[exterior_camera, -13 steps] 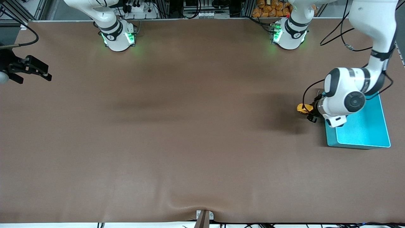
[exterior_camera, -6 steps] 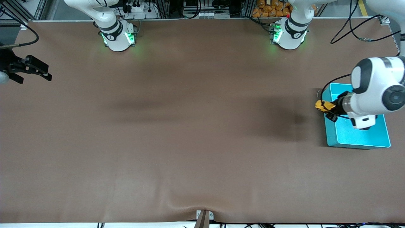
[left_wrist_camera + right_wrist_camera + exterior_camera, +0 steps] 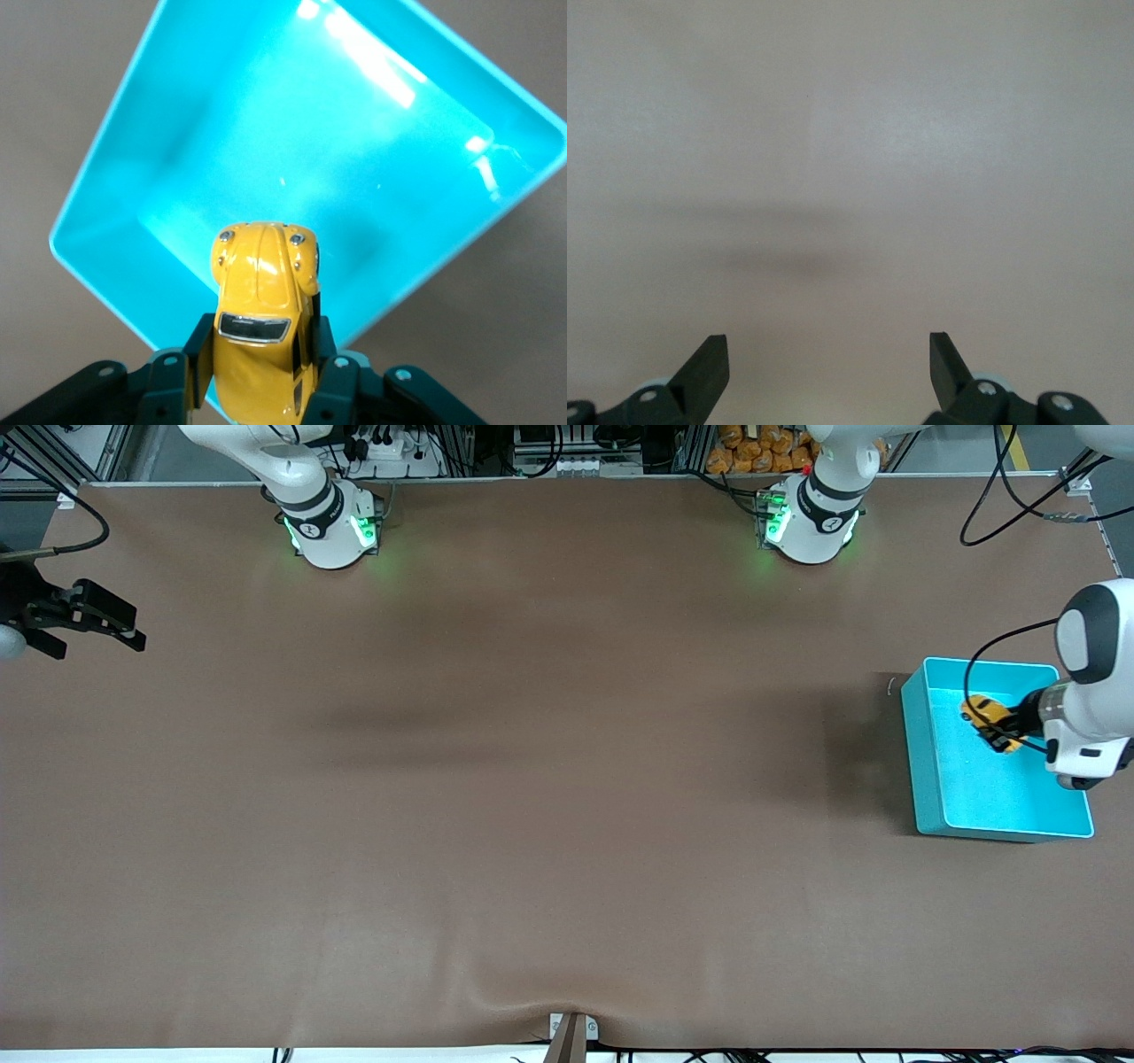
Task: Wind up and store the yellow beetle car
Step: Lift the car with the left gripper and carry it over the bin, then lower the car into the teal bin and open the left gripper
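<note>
Carried from beside the turquoise bin point(image 3: 926, 779) to above its inside, the yellow beetle car point(image 3: 985, 714) sits pinched in the left gripper point(image 3: 262, 390) fingers — dropped from height, it could bounce out. Right gripper point(image 3: 829, 359) waits over bare counter point(image 3: 532, 779), spread wide, empty.

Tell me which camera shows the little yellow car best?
The left wrist view: the yellow beetle car fills the middle, roof and windscreen plain, pinched in the left end effector above the turquoise bin. The front view shows only a tiny speck; the right wrist view shows none.
</note>
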Motion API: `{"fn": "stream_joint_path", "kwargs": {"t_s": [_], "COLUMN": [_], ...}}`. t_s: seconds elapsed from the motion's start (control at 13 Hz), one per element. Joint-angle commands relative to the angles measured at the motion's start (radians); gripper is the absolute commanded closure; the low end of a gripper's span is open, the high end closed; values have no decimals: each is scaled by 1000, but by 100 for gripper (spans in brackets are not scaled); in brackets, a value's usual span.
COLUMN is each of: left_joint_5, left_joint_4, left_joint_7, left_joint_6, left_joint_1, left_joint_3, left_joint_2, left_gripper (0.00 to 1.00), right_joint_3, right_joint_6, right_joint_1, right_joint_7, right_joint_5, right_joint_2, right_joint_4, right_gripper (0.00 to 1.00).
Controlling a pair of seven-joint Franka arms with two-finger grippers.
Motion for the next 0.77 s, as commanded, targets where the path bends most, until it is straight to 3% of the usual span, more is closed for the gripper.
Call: {"fn": "stream_joint_path", "kwargs": {"t_s": [0.0,0.31,0.69], "left_joint_5": [28,40,103], "left_joint_4": [-1,-26,-39], "left_joint_7": [130,325,389], "left_joint_6": [95,200,249], "left_joint_1": [59,95,105], "left_joint_3": [-10,-10,-10], "left_joint_2": [47,107,182], "left_gripper": [100,100,100], "right_joint_3": [-8,-8,-9], "right_joint_6": [-11,-13,-13], "right_joint_1": [18,18,18], "right_joint_7": [22,22,22], "right_joint_5": [-15,-13,-15], "right_joint_2": [-16,-17,-17], "right_joint_4": [-2,-2,-2], "right_gripper": [0,0,0]}}
